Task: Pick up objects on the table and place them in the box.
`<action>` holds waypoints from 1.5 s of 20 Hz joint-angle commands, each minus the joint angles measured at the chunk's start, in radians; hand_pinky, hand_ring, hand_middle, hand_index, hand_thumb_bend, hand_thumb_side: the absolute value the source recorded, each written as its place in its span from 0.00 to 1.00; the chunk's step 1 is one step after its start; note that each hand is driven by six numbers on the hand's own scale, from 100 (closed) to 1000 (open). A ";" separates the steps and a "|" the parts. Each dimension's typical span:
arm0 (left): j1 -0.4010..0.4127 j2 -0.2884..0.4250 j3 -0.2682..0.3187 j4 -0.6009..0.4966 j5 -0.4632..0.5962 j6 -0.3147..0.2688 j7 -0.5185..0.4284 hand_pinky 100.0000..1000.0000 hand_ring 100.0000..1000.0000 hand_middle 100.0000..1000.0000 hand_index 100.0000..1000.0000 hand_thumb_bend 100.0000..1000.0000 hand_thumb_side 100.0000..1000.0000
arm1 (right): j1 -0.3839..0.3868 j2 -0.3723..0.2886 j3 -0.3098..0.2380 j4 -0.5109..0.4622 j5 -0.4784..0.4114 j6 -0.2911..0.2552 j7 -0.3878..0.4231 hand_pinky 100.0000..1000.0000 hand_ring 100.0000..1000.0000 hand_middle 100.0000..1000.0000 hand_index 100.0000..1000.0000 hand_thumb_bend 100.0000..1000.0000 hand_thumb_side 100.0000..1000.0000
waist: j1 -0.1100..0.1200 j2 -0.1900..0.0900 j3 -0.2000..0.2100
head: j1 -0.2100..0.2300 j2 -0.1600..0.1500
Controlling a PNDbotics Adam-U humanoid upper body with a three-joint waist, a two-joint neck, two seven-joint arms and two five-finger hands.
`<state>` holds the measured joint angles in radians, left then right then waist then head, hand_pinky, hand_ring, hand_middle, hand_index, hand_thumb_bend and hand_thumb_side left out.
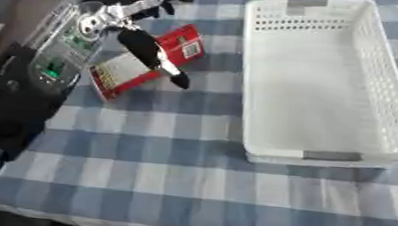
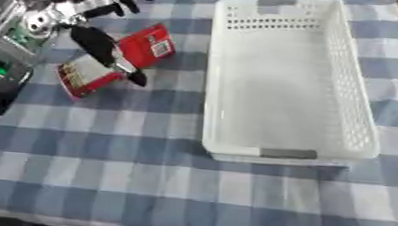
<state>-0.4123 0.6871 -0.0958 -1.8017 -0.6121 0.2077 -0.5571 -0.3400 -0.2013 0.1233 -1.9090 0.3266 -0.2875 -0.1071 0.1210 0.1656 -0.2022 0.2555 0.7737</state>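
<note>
the red packet [image 1: 145, 63] lies left of the white box [image 1: 323, 83], its long axis going from near-left to far-right. bare checked tablecloth [image 1: 189, 179] lies nearer. the left hand [image 1: 142, 28] is above the packet, fingers spread open, thumb across it.

Perforated white plastic basket [image 1: 377, 72] on checked cloth [image 1: 189, 174].
</note>
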 commanded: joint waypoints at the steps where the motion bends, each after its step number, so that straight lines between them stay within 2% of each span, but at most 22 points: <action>1: -0.019 0.049 0.018 -0.005 -0.023 -0.008 -0.041 0.74 0.83 0.92 0.98 0.97 0.43 | -0.005 0.000 0.001 -0.011 -0.004 -0.002 0.008 0.57 0.71 0.64 0.88 0.00 1.00 | -0.002 -0.016 -0.001 | 0.010 -0.004; 11: -0.018 0.116 0.019 0.037 -0.079 -0.013 -0.159 0.75 0.84 0.92 0.99 0.91 0.45 | -0.003 -0.002 0.003 -0.009 -0.006 -0.005 0.020 0.58 0.72 0.64 0.89 0.00 1.00 | 0.005 -0.015 -0.001 | 0.010 -0.006; 13: -0.019 0.119 0.028 0.058 -0.110 -0.005 -0.180 0.69 0.81 0.90 0.99 0.89 0.45 | -0.002 -0.003 0.003 -0.008 -0.006 -0.005 0.021 0.58 0.72 0.64 0.89 0.00 1.00 | 0.006 -0.014 0.000 | 0.010 -0.007; 14: -0.020 0.117 0.034 0.071 -0.122 0.003 -0.186 0.62 0.78 0.87 0.98 0.89 0.45 | -0.002 -0.003 0.003 -0.008 -0.006 -0.005 0.022 0.58 0.72 0.64 0.89 0.00 1.00 | 0.006 -0.014 0.000 | 0.010 -0.007; 15: -0.022 0.115 0.035 0.078 -0.130 0.008 -0.188 0.66 0.80 0.89 0.99 0.89 0.45 | -0.002 -0.002 0.002 -0.008 -0.006 -0.005 0.022 0.58 0.72 0.64 0.89 0.00 1.00 | 0.006 -0.014 0.000 | 0.010 -0.008; 16: -0.021 0.112 0.041 0.087 -0.138 0.019 -0.184 0.55 0.74 0.86 0.98 0.89 0.44 | -0.002 -0.002 0.002 -0.008 -0.006 -0.005 0.022 0.58 0.72 0.64 0.89 0.00 1.00 | 0.005 -0.013 0.000 | 0.010 -0.008; 23: -0.010 0.076 0.050 0.132 -0.120 0.084 -0.090 0.50 0.72 0.84 0.97 0.92 0.43 | -0.003 0.000 -0.003 -0.009 -0.005 -0.006 0.021 0.58 0.72 0.64 0.89 0.00 1.00 | 0.001 -0.013 0.000 | 0.012 -0.007; 30: -0.008 0.016 0.050 0.172 -0.075 0.103 -0.026 0.46 0.70 0.83 0.96 0.94 0.42 | -0.004 0.002 -0.004 -0.009 -0.005 -0.005 0.021 0.58 0.71 0.64 0.89 0.00 1.00 | -0.004 -0.012 0.000 | 0.016 -0.004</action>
<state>-0.4126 0.6926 -0.0628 -1.6268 -0.6994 0.3085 -0.5963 -0.3390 -0.2012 0.1230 -1.9061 0.3253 -0.2908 -0.0875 0.1222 0.1663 -0.2037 0.2572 0.7736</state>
